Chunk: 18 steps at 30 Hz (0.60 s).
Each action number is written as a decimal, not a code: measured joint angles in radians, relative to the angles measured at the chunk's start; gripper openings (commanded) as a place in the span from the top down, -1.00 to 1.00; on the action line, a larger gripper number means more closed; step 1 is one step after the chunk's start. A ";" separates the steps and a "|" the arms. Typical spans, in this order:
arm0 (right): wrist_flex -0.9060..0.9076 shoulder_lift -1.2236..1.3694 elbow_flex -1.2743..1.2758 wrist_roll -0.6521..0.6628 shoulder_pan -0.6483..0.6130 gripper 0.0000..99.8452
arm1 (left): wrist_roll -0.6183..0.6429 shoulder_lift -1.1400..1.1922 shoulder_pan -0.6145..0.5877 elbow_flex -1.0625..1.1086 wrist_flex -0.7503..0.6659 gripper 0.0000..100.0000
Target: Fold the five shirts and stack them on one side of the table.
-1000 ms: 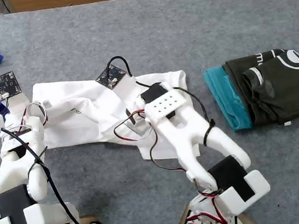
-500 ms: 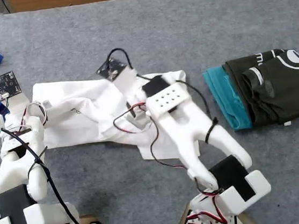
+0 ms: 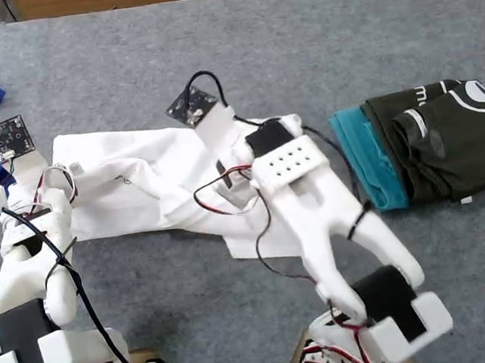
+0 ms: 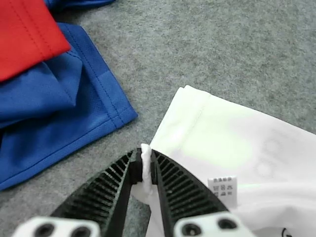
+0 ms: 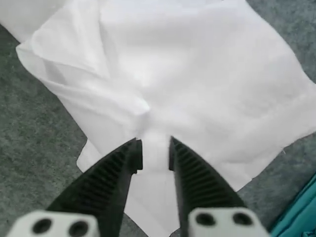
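I am pinching the nine o'clock corner of the white shirt (image 3: 138,185) in the left gripper (image 4: 145,163); the shirt is lying mid-table. The right gripper (image 5: 154,148) is sitting over its three o'clock half, and its jaws are opening.

text: none legible | white shirt (image 4: 237,133) tag (image 4: 221,185): print unreadable

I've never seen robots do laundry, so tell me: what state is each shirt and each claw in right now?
white shirt: spread out, rumpled, not yet folded.
dark shirt: folded, lying on the teal shirt.
teal shirt: folded, under the dark shirt.
blue shirt: unfolded, heaped.
red shirt: unfolded, on the blue shirt.
left gripper: shut on the white shirt's edge.
right gripper: opening above the white shirt.
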 measured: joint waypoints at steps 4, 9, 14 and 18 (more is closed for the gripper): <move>-0.003 0.095 -0.029 0.000 -0.002 0.66 | 0.000 0.000 0.000 0.000 0.000 0.94; 0.021 0.135 -0.098 0.000 -0.021 0.65 | 0.000 0.000 0.000 0.000 0.000 0.94; 0.038 0.147 -0.104 0.000 -0.051 0.65 | 0.000 0.000 0.000 0.000 0.000 0.94; 0.038 0.147 -0.104 0.000 -0.080 0.65 | 0.000 0.000 0.000 0.000 0.000 0.94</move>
